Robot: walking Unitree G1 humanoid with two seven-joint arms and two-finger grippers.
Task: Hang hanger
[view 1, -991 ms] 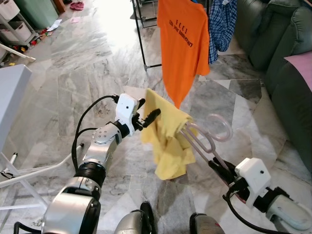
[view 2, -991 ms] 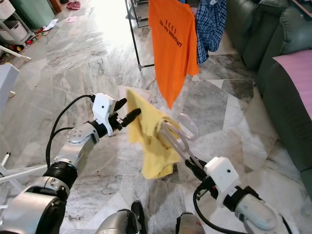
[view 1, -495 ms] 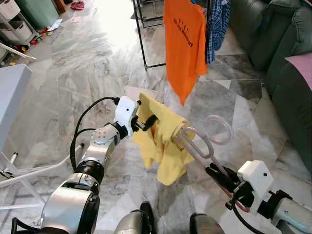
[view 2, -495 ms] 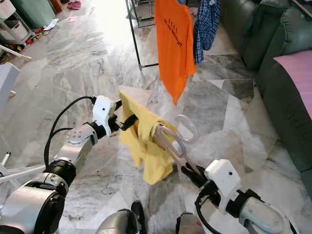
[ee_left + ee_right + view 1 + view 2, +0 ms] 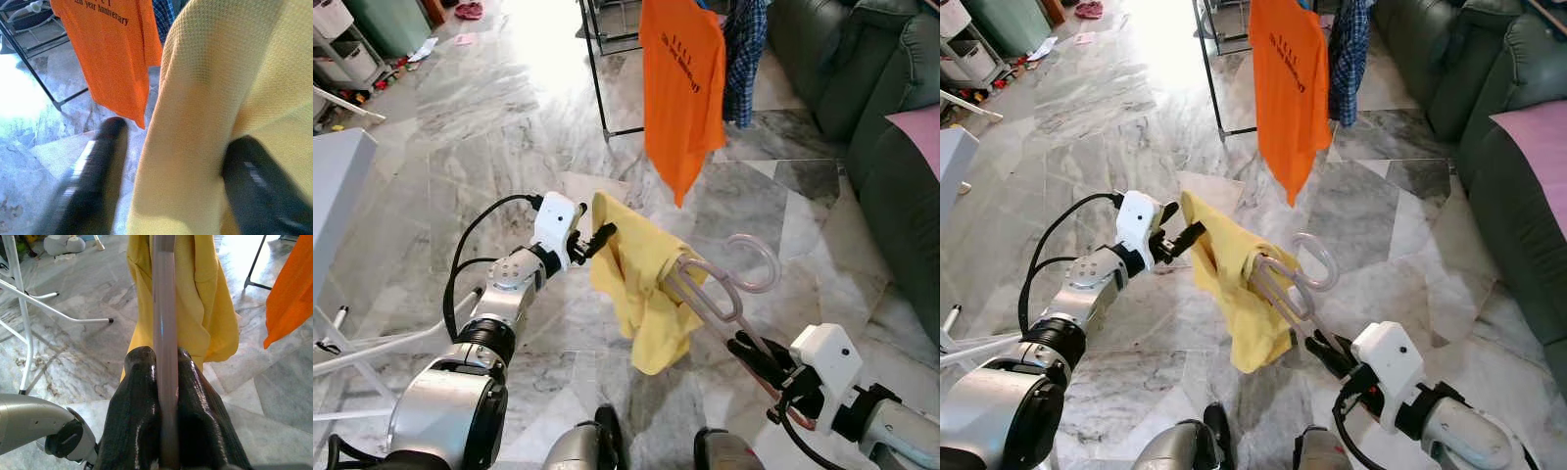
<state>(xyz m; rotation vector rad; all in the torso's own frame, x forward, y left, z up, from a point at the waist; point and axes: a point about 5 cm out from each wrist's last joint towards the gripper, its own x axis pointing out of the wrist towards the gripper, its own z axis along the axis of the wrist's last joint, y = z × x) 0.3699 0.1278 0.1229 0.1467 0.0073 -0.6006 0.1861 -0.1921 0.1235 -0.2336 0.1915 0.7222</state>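
While right gripper (image 5: pixel 751 350) clamps the hanger (image 5: pixel 720 294), left gripper (image 5: pixel 591 241) fingers straddle the yellow shirt (image 5: pixel 641 284), spread apart.

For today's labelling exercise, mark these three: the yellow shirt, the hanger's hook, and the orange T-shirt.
yellow shirt (image 5: pixel 641 284), left eye view, middle of the draped cloth.
hanger's hook (image 5: pixel 766 264), left eye view, the curved end.
orange T-shirt (image 5: pixel 1289 88), right eye view, centre of the cloth.
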